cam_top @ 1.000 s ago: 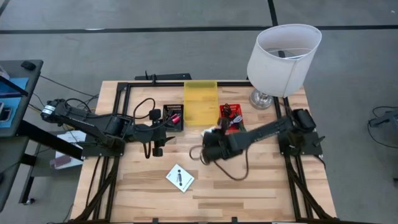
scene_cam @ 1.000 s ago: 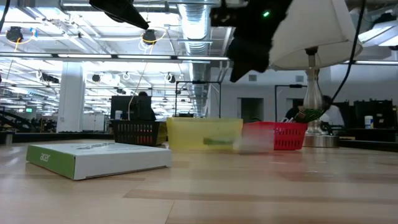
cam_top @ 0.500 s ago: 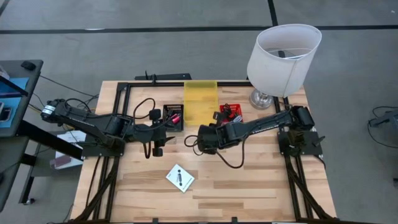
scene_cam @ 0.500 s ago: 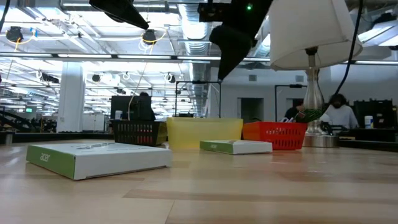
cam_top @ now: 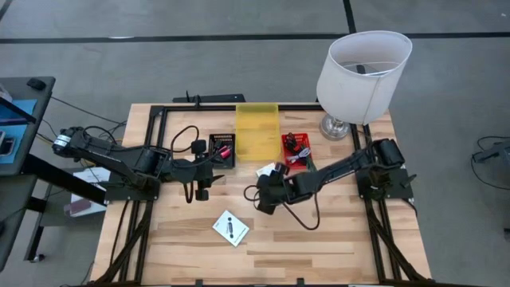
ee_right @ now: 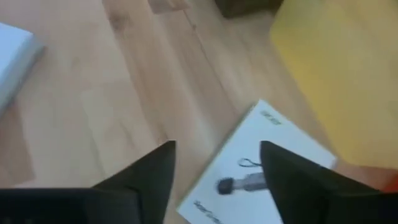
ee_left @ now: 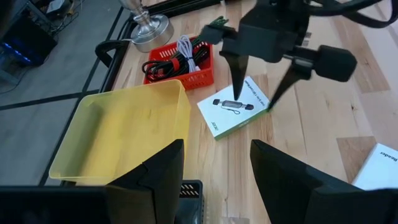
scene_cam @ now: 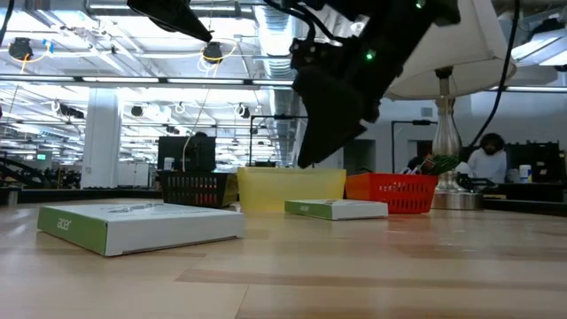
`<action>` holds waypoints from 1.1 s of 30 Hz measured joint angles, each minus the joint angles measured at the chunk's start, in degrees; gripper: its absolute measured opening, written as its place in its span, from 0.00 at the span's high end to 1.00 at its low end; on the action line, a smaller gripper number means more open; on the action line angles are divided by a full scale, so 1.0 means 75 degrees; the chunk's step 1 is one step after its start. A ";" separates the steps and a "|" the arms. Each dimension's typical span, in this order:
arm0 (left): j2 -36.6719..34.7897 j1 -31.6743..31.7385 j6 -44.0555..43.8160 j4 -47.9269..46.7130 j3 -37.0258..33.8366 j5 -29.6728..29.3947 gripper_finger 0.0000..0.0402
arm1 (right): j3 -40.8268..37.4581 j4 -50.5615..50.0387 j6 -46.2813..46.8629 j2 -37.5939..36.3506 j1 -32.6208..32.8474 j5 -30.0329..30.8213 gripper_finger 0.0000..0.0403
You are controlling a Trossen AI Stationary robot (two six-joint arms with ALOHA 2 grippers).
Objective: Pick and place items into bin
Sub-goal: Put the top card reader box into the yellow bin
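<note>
A flat white box with a black mark [ee_left: 239, 109] lies on the table beside the yellow bin [cam_top: 256, 131], also seen as the box [scene_cam: 337, 208] in the low view. My right gripper [ee_left: 255, 93] hovers open just above it, fingers pointing down on either side, clear of it [scene_cam: 312, 155]. A second white box [cam_top: 231, 229] lies nearer the front edge. My left gripper [ee_left: 214, 168] waits open left of the bin, holding nothing.
A red basket [ee_left: 180, 59] with red, black and white cords stands right of the bin, and a black basket [cam_top: 221, 149] stands left of it. A white-shaded lamp [cam_top: 362, 76] stands at the far right corner. Bare wood lies along the front.
My right gripper has come down toward the white box beside the bin and rolled about its own axis. That box was a blur by the red basket a second ago and now lies still on the table.
</note>
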 joint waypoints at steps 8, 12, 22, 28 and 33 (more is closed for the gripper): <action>0.0000 0.0000 -0.0001 -0.0042 0.0000 -0.0003 0.56 | -0.0250 0.0761 0.0438 0.0964 0.0164 -0.0125 0.35; -0.0003 0.0000 -0.0001 -0.0058 0.0000 -0.0002 0.56 | -0.0151 0.0846 0.0800 0.1622 0.0176 0.0382 0.37; -0.0001 0.0000 -0.0001 -0.0060 0.0000 -0.0006 0.56 | -0.0132 0.0793 0.1676 0.1932 0.0479 0.1285 0.51; -0.0003 0.0000 -0.0001 -0.0062 0.0000 -0.0006 0.56 | -0.0134 0.0649 0.1939 0.1955 0.0482 0.1325 0.71; -0.0001 0.0000 -0.0001 -0.0055 0.0000 -0.0007 0.56 | -0.0150 0.0597 0.2075 0.1955 0.0590 0.1447 0.94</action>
